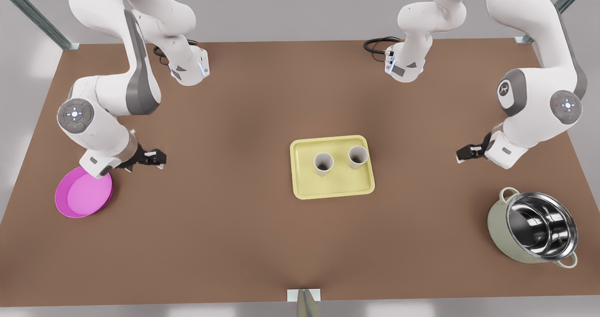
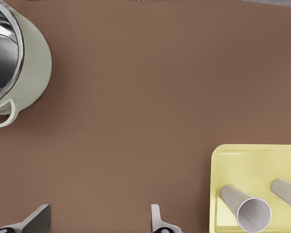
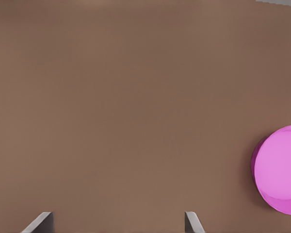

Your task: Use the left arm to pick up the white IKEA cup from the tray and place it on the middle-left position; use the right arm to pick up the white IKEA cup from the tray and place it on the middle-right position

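Brown tabletop [image 1: 262, 242] carries all items under inspection.

**Count.**
- One pale-yellow tray [image 1: 333, 186], near the middle of the table.
- Two white IKEA cups, both upright on the tray and apart from each other: one toward the front view's left [image 1: 323, 163], one toward the front view's right [image 1: 358, 156].
- One round magenta dish [image 1: 84, 196] at the front view's left edge.
- One pale-green pot with a steel interior [image 1: 534, 227] at the front view's right.
- Two arms.

**Grippers.**
- The left gripper [image 1: 464, 154] hangs above bare table on the front view's right, between tray and pot and well apart from both. Its wrist view shows the fingers spread wide with nothing between them.
- The right gripper [image 1: 157, 158] hangs on the front view's left, just beside the magenta dish and well apart from the tray. Its fingers are likewise wide apart and empty.

**Step in hand.** By judgement, the task stands at its start. Neither cup is lifted and neither arm is over the tray.

**Next move.**
- Each arm should travel inward to the cup on its own side and come down with a finger either side of the cup wall.
- The cups stand near one another, so the two approaches need to keep clear of each other.
- The middle-left position [image 1: 422, 167] and middle-right position [image 1: 225, 167] are unmarked. They are judged to be the bare patches either side of the tray.
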### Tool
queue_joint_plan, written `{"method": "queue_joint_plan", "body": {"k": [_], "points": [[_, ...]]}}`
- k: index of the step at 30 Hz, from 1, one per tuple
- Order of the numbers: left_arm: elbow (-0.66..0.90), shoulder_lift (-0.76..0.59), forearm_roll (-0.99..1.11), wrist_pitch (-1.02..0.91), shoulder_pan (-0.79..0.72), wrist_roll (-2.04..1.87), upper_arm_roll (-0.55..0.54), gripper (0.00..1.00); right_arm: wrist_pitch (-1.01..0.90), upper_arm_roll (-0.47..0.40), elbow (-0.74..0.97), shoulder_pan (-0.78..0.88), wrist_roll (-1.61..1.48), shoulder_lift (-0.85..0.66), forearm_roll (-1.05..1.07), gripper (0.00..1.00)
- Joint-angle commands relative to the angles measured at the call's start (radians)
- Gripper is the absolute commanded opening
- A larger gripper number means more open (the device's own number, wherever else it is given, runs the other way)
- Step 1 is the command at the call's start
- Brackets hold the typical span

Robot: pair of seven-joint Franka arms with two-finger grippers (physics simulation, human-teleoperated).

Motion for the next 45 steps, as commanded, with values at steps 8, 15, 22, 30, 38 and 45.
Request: {"method": "queue_joint_plan", "body": {"k": [8,15,22,30,38,45], "points": [[0.053,0.08,0.047,0.029,-0.254,-0.139,-0.017,1.0,0.08,0.003,0.022,0.283,0.018,0.023,-0.004,1.0],[0.11,0.291,-0.003,0.15,-0.376,-0.261,-0.017,1.0,0.075,0.015,0.122,0.472,0.099,0.178,0.071,1.0],[-0.323,0.102,0.003,0.465,-0.376,-0.252,-0.019,1.0,0.089,0.133,0.513,0.506,0.397,0.535,0.073,1.0],[-0.324,0.163,-0.023,0.548,-0.425,-0.303,-0.026,1.0,0.162,0.139,0.57,0.541,0.592,0.673,0.073,1.0],[-0.38,0.176,-0.014,0.566,-0.428,-0.301,-0.026,1.0,0.193,0.171,0.569,0.558,0.653,0.71,0.073,1.0],[-0.455,0.111,-0.014,0.568,-0.435,-0.304,-0.026,1.0,0.185,0.171,0.552,0.556,0.642,0.729,0.064,1.0]]}}
